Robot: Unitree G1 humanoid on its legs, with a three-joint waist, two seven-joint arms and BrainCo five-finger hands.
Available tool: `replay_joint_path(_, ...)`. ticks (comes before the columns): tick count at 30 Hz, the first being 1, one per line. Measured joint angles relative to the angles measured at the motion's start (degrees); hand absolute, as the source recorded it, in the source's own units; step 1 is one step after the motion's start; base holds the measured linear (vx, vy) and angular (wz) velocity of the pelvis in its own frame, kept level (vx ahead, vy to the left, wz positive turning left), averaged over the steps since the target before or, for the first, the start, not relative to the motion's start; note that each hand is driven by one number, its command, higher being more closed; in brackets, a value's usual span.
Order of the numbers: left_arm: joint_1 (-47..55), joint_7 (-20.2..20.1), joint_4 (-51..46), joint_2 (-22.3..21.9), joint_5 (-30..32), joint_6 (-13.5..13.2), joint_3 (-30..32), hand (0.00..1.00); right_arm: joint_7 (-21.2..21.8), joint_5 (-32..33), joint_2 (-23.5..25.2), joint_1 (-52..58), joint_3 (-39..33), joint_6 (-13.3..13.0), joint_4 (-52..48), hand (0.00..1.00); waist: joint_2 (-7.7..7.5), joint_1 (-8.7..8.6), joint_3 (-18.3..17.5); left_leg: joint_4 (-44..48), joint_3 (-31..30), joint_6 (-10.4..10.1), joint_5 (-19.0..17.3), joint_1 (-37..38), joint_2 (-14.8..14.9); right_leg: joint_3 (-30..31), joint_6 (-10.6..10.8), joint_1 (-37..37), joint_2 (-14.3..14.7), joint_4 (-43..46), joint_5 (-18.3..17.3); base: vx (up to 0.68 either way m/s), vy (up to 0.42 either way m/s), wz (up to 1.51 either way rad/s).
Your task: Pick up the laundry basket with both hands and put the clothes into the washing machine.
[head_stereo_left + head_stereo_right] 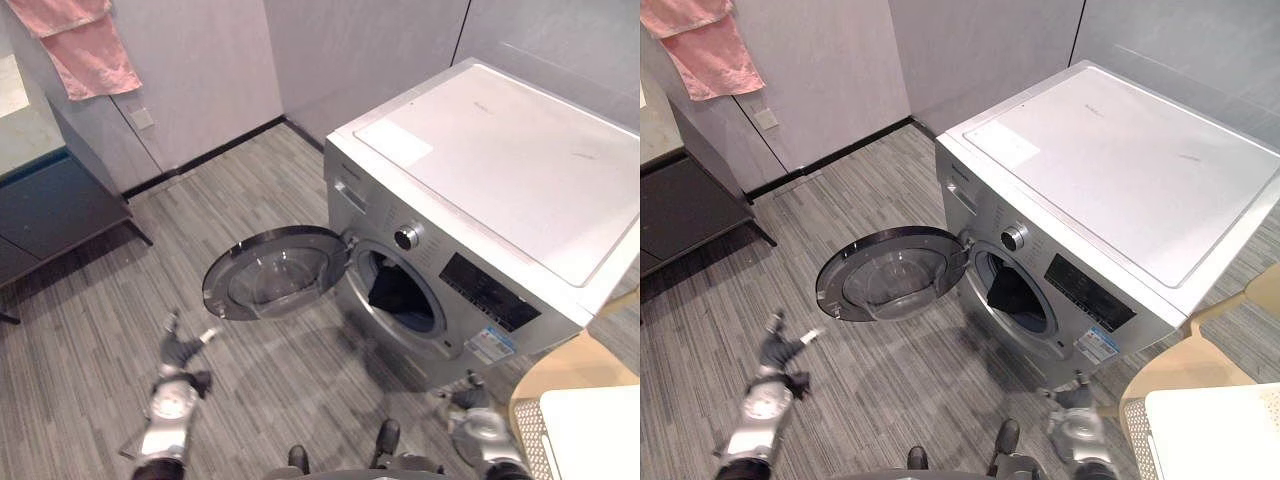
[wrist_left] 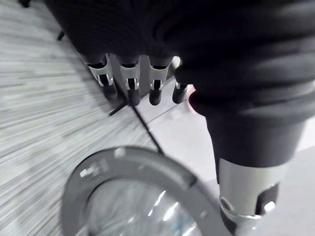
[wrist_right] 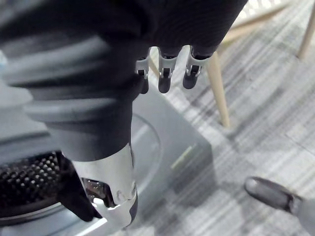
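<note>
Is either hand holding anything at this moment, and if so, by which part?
Nothing is held: the left hand and right hand are both empty, fingers straight.

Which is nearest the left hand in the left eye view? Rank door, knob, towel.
1. Door, open, just ahead-right of the left hand.
2. Knob, on the washer front, farther right.
3. Towel, hanging far back, left.

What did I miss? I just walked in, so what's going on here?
A humanoid robot stands facing a silver washing machine whose round door is swung open. Something dark, likely clothing, already lies inside it. The robot's left hand and right hand are held out in front of it, fingers spread, holding nothing. A white laundry basket sits at its right on a pale wooden stand, with neither hand on it.
</note>
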Motion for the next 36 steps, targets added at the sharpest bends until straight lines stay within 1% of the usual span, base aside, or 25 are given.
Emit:
replay_joint_path(1, -0.3, 0.0, -0.3, 1.4, 0.3, 0.0, 0.5, 0.0, 0.2, 0.1, -0.5, 0.7, -0.6, -0.5, -0.1, 0.0, -0.02, -0.02, 0.0, -0.2, 0.1, 0.0, 0.0, 0.2, 0.0, 0.1, 0.0, 0.0, 0.1, 0.0, 0.0, 0.0, 0.021, -0.1)
replay_joint_path(2, -1.2, 0.0, -0.3, 3.6, 2.1, 0.0, 1.9, 0.0, 0.8, 0.3, -1.5, 2.0, -2.1, -0.9, 0.2, 0.0, -0.21, -0.12, -0.1, -0.6, 0.1, 0.0, 0.0, 0.1, 0.1, 0.4, 0.0, -0.4, 0.2, 0.0, 0.0, 0.0, 0.022, -0.09)
replay_joint_path(4, -3.5, 0.0, -0.1, 7.3, 4.8, 0.2, 3.0, 0.0, 1.2, 0.3, -2.2, 3.7, -2.9, -0.9, 1.9, 0.0, -1.02, -0.13, 0.4, -0.6, 0.1, 0.0, 0.0, -0.2, 0.2, 0.6, 0.0, -0.8, 0.4, 0.0, 0.0, 0.0, 0.026, -0.05)
replay_joint_path(5, -4.4, 0.0, 0.2, 8.2, 5.5, 0.3, 3.2, 0.0, 1.2, 0.3, -1.9, 4.2, -2.9, -0.9, 2.7, 0.0, -1.29, -0.13, 0.3, -0.6, 0.1, 0.0, 0.0, -0.5, 0.3, 0.6, 0.0, -1.1, 0.4, 0.0, 0.0, 0.0, 0.027, -0.03)
replay_joint_path(6, -6.9, -0.1, 1.6, 10.0, 6.8, 0.5, 3.3, 0.0, 1.9, 0.2, -1.3, 4.8, -2.8, -0.4, 4.0, 0.0, -1.79, -0.11, 0.2, -0.6, 0.2, -0.1, 0.1, -1.3, 0.3, 0.8, -0.1, -1.9, 0.5, 0.0, 0.0, 0.0, 0.026, -0.03)
replay_joint_path(7, -9.4, -0.1, 3.7, 12.0, 7.8, 0.9, 3.2, 0.0, 2.3, 0.1, -0.4, 4.7, -2.9, -0.1, 5.1, 0.0, -2.23, -0.18, 0.3, -0.6, 0.2, -0.1, 0.3, -2.1, 0.2, 0.8, -0.3, -2.7, 0.4, 0.0, 0.2, 0.0, 0.029, -0.05)
replay_joint_path(10, -16.0, -1.1, 8.3, 16.2, 10.6, 2.6, 2.5, 0.0, 2.4, -0.1, 0.4, 4.5, -2.9, 0.7, 6.2, 0.0, -3.06, -0.18, 0.8, -0.6, 1.0, -0.2, 0.8, -3.7, 0.1, 1.9, -0.9, -4.8, 0.4, 0.0, 0.8, 0.0, 0.035, -0.15)
replay_joint_path(12, -18.4, -1.4, 8.8, 17.8, 10.9, 3.0, 1.1, 0.0, 2.4, -0.1, 0.4, 4.0, -3.8, 0.8, 6.2, 0.0, -3.41, -0.12, 1.2, -0.6, 1.3, -0.1, 1.0, -4.5, 0.0, 2.1, -1.1, -5.7, 0.4, 0.0, 1.0, 0.0, 0.034, -0.09)
replay_joint_path(13, -20.1, -2.4, 8.8, 18.1, 11.2, 3.0, 0.5, 0.0, 2.5, -0.1, 0.4, 3.4, -4.9, 0.9, 6.2, 0.0, -3.67, -0.14, 1.5, -0.6, 1.4, -0.1, 1.1, -5.2, 0.0, 2.3, -1.3, -6.4, 0.4, 0.0, 1.2, 0.01, 0.045, -0.07)
replay_joint_path(15, -21.2, -3.0, 8.7, 18.1, 11.3, 3.1, -0.1, 0.0, 3.0, -0.1, 0.4, 2.6, -5.2, 0.9, 6.2, 0.0, -4.1, -0.11, 2.5, -0.6, 1.6, -0.1, 1.1, -5.3, 0.0, 2.7, -1.4, -6.6, 0.5, 0.0, 1.3, 0.01, 0.045, -0.06)
replay_joint_path(18, -21.6, -4.9, 7.4, 18.1, 12.7, 3.3, -1.8, 0.0, 4.0, -0.1, 0.4, 1.5, -5.1, 0.9, 6.2, 0.0, -5.28, -0.05, 4.0, -0.4, 1.8, 0.2, 1.4, -7.8, -0.2, 3.5, -1.7, -9.3, 0.3, 0.0, 1.9, -0.01, 0.038, -0.05)
replay_joint_path(20, -22.0, -5.0, 7.6, 18.1, 12.9, 3.8, -2.6, 0.0, 4.6, -0.1, 0.4, 0.8, -5.1, 1.0, 6.2, 0.0, -6.1, -0.03, 4.8, 0.0, 2.0, 0.3, 1.5, -9.4, -0.3, 3.8, -1.9, -11.2, 0.2, 0.0, 2.4, -0.01, 0.048, -0.03)
replay_joint_path(23, -24.7, -5.1, 11.4, 18.1, 12.8, 3.9, -6.1, 0.0, 4.6, 0.0, 0.4, 0.2, -5.1, 1.0, 6.0, 0.0, -6.95, 0.07, 6.5, 0.9, 2.0, 0.3, 1.5, -10.9, -0.3, 4.6, -2.2, -12.4, 0.1, 0.0, 2.8, -0.01, 0.046, 0.0)
replay_joint_path(25, -26.7, -5.2, 15.1, 18.1, 12.8, 3.7, -8.7, 0.0, 4.7, 0.0, 0.3, -0.4, -5.1, 1.0, 5.7, 0.0, -7.13, 0.05, 7.2, 1.2, 2.3, 0.3, 1.5, -11.8, -0.3, 5.3, -2.2, -13.3, 0.0, 0.0, 3.2, -0.03, 0.056, -0.08)
replay_joint_path(26, -28.1, -5.9, 17.5, 18.1, 12.8, 3.6, -10.5, 0.0, 4.7, 0.1, 0.2, -0.7, -5.0, 0.8, 5.4, 0.0, -7.28, 0.08, 7.5, 1.6, 2.6, 0.3, 1.5, -13.0, -0.4, 5.7, -2.3, -14.4, -0.1, 0.0, 3.6, -0.03, 0.048, -0.1)
replay_joint_path(28, -29.4, -6.3, 20.4, 18.1, 12.8, 3.3, -11.4, 0.0, 4.7, 0.3, 0.0, -1.9, -5.0, 0.8, 5.4, 0.0, -7.64, 0.03, 8.2, 2.5, 3.4, 0.4, 1.4, -14.5, -0.5, 6.8, -2.3, -16.0, -0.3, 0.0, 4.3, -0.04, 0.046, -0.17)
replay_joint_path(30, -31.3, -5.9, 22.4, 17.9, 12.8, 3.1, -12.6, 0.0, 4.7, 0.4, -0.5, -2.1, -5.0, 0.5, 5.1, 0.0, -7.69, 0.06, 8.8, 3.5, 3.5, 0.5, 1.3, -16.1, -0.7, 7.0, -2.3, -17.2, -0.5, 0.0, 4.6, -0.05, 0.046, -0.06)
replay_joint_path(31, -33.5, -6.1, 23.8, 18.0, 12.8, 2.7, -12.4, 0.0, 4.5, 0.5, -0.6, -3.7, -4.9, 0.9, 5.5, 0.0, -7.56, 0.7, 9.4, 3.7, 3.4, 0.6, 1.2, -17.3, -0.7, 7.1, -2.3, -17.7, -1.0, 0.0, 4.9, -0.05, 0.045, 0.04)
replay_joint_path(32, -34.9, -6.2, 24.7, 18.1, 13.0, 2.7, -12.4, 0.0, 4.3, 0.6, -0.4, -4.7, -4.7, 1.3, 5.8, 0.0, -7.5, 0.94, 9.6, 4.0, 3.2, 0.6, 1.2, -17.9, -0.5, 7.2, -2.2, -17.9, -1.0, 0.0, 4.9, -0.07, 0.046, 0.04)
replay_joint_path(33, -37.3, -6.1, 25.5, 18.0, 13.2, 3.0, -12.5, 0.0, 3.5, 1.2, 0.4, -7.2, -1.4, 1.4, 5.5, 0.0, -7.62, 1.44, 9.7, 4.8, 3.1, 0.7, 0.8, -19.1, -0.1, 7.6, -1.8, -18.8, -0.9, 0.0, 5.0, -0.08, 0.03, 0.06)
replay_joint_path(34, -39.2, -5.9, 24.9, 17.9, 13.8, 3.2, -13.1, 0.0, 2.0, 2.1, 1.3, -9.1, 2.6, 0.9, 3.8, 0.0, -7.64, 2.04, 9.7, 5.8, 3.2, 0.4, 0.6, -20.1, 0.1, 8.0, -1.5, -19.8, -0.8, 0.0, 5.1, -0.06, 0.023, 0.03)
replay_joint_path(35, -40.0, -5.8, 24.3, 17.6, 14.2, 3.4, -13.3, 0.0, 1.7, 2.4, 2.1, -9.9, 4.1, 0.6, 2.7, 0.0, -7.64, 2.6, 9.7, 6.0, 3.3, 0.4, 0.6, -20.6, 0.2, 8.1, -1.3, -20.3, -0.7, 0.0, 5.3, -0.04, 0.022, 0.04)
replay_joint_path(36, -41.8, -4.7, 22.6, 17.0, 15.1, 3.8, -14.9, 0.0, 1.4, 2.7, 4.9, -11.5, 5.3, -0.9, 0.6, 0.0, -7.42, 3.3, 9.8, 6.8, 3.0, 0.2, 0.9, -21.5, 0.6, 8.2, -1.4, -20.7, -0.5, 0.0, 5.4, -0.01, 0.017, 0.07)
